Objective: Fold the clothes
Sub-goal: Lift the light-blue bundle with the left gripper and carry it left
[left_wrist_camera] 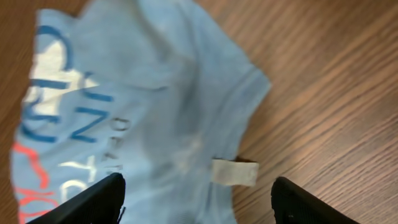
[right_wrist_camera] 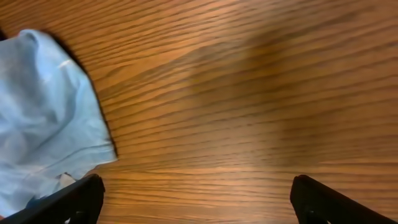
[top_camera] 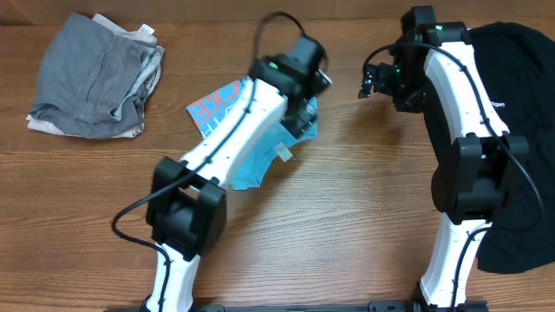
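Inspector: Two grippers to log. First, location of the T-shirt (top_camera: 256, 169)?

Clerk: Crumpled on the table (top_camera: 347, 225), near centre. Largely covered from overhead by the left arm. Light blue visible on both sides of that arm, coral-and-white letters at the outer edge.

Inspector: Lettering legible?

Clerk: Not in full. Broken by folds, cut off at the frame edge in the left wrist view, and blurred besides. Blue, white and coral strokes only.

Inspector: Left gripper (left_wrist_camera: 199, 199)?

Clerk: Jaws spread wide above the shirt, nothing pinched between them. Fingertips cropped by the lower edge of the frame. Pale label (left_wrist_camera: 235, 172) at the shirt's edge, between the two fingers. Contact with the cloth: cannot tell.

Inspector: Right gripper (right_wrist_camera: 196, 199)?

Clerk: Jaws wide apart over bare wood, holding nothing. Shirt edge off to one side in the wrist view, close to one finger; seen from overhead, clear of the cloth.

Inspector: Anything else on the surface?

Clerk: Grey folded garment (top_camera: 91, 78) at the far left corner, well apart from the shirt. Dark cloth (top_camera: 520, 130) along the right edge, partly behind the right arm and cut off by the frame; kind of garment not determinable.
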{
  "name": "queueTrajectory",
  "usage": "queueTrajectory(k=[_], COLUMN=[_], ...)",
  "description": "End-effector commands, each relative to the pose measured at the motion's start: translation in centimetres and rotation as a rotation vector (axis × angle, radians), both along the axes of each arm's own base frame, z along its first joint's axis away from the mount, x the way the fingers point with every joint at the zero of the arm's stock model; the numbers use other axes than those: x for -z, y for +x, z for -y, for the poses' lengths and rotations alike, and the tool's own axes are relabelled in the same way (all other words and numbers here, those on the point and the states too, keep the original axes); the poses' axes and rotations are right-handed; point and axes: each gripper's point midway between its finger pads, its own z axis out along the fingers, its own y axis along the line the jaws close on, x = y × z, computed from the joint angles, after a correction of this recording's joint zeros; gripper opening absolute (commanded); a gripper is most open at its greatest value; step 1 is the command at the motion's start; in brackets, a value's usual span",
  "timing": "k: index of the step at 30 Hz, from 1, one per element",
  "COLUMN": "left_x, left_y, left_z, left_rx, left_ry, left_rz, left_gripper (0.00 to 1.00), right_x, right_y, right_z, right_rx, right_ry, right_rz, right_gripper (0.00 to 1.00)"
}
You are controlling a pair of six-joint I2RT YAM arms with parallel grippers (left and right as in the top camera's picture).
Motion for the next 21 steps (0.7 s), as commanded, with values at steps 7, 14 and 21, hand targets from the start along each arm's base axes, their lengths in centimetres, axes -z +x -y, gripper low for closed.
queueTrajectory(k=[7, 14, 21], left_x=[5.0, 8.7, 10.4], left_y=[-0.9, -2.5, -2.7], left_z=[-2.1, -3.2, -6.0], left_rx=[-0.097, -0.023, -0.102], left_ry=[0.139, 0.189, 0.261], left_rz=[0.028, -0.010, 0.003], left_gripper=[0.78, 0.79, 0.78], right_x=[-2.0, -2.0, -2.1], right_y=[0.5, 0.6, 0.8], right_z=[1.2, 1.2, 1.2], right_rx=[-0.001, -0.001, 0.000], right_ry=[-0.011, -0.011, -0.010], right_rz=[0.055, 0.060, 0.070], right_gripper=[1.00, 1.00, 1.00])
